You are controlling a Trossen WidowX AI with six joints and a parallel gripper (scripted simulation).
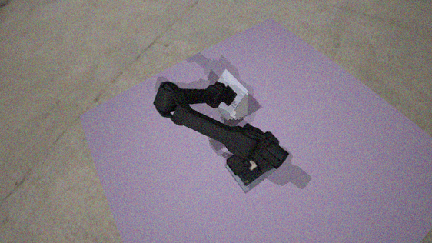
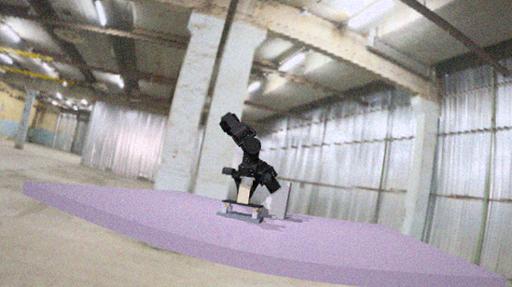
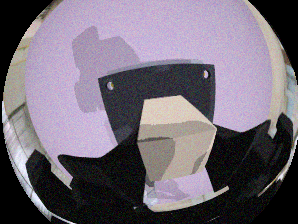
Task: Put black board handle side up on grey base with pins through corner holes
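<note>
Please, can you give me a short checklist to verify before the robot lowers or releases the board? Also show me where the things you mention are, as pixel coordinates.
1. Gripper (image 1: 252, 160) (image 2: 244, 189) (image 3: 168, 124) shut on the square beige handle (image 1: 253, 164) (image 2: 244, 194) (image 3: 177, 120): ok.
2. Flat black board (image 1: 242, 173) (image 2: 232, 202) (image 3: 155, 85) handle side up: ok.
3. Board above the grey four-post base (image 1: 244, 189) (image 2: 240, 217) (image 3: 131, 67): ok.
4. All four corner holes aligned with gold pins: cannot tell; two holes are hidden.
5. Board down on the posts, ready for release: not ok; gold pins (image 2: 256, 210) show below it.

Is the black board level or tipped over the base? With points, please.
About level: in the exterior view, the black board (image 1: 240, 172) (image 2: 229, 202) (image 3: 120, 102) shows as a thin dark line, nearly parallel to the grey base (image 1: 258, 182) (image 2: 240, 217) (image 3: 192, 61) below.
</note>
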